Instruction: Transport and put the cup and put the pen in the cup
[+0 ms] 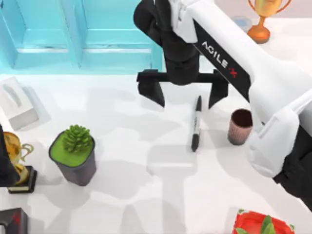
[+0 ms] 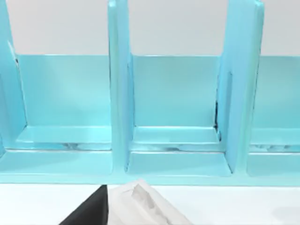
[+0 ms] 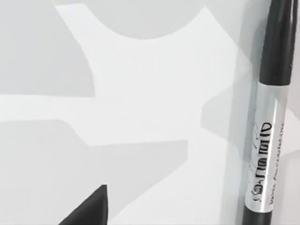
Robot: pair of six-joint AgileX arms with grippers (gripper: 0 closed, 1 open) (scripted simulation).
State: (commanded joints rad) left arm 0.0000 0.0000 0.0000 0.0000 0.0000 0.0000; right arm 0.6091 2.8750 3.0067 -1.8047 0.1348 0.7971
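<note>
The pen [image 1: 196, 124] lies flat on the white table, a slim black marker with a pale label band; the right wrist view shows it close up [image 3: 267, 140]. Just to its right the cup [image 1: 240, 126] stands upright, a small ribbed reddish-brown tumbler with a dark inside. My right gripper [image 1: 184, 95] hovers open just behind the pen's far end, its black fingers [image 1: 218, 93] spread wide and holding nothing. The pen's tip sits nearer the right-hand finger. My left arm [image 1: 4, 156] is parked at the table's left edge.
A dark pot with a green succulent [image 1: 73, 153] stands front left, with a gold trophy [image 1: 17, 163] beside it. A white tissue box [image 1: 17, 103] and a teal shelf [image 1: 83, 34] are at the back left. Another trophy [image 1: 263, 19] stands back right, a red object [image 1: 258, 224] front right.
</note>
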